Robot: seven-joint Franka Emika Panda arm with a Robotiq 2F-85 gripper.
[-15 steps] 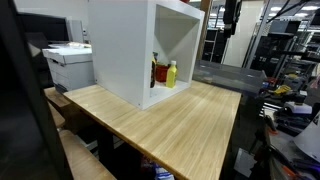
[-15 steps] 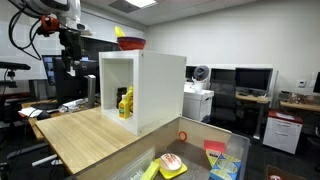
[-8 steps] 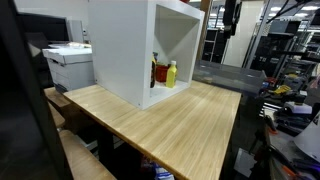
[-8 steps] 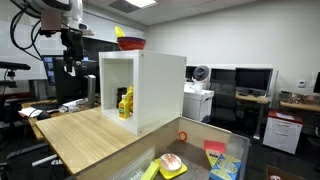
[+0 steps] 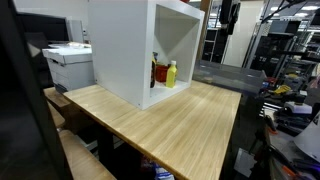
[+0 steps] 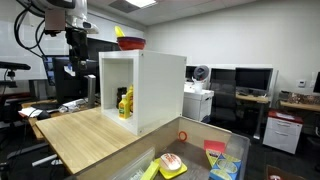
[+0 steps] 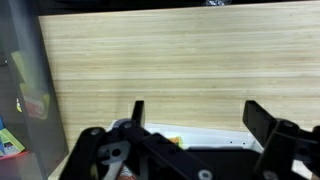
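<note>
Hand (image 6: 75, 68) shifted toward white open-fronted cabinet (image 6: 160, 95), fingers apart.

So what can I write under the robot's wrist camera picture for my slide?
The robot's open gripper looks down on a wooden table, with a white edge just beneath its fingers.

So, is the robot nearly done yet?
Nothing looks done yet. The hand is open and empty, hanging above the light wooden table beside the white open-fronted box. The yellow plastic bottle stands inside and the red round bowl sits on top, both untouched, so everything seems left.
</note>
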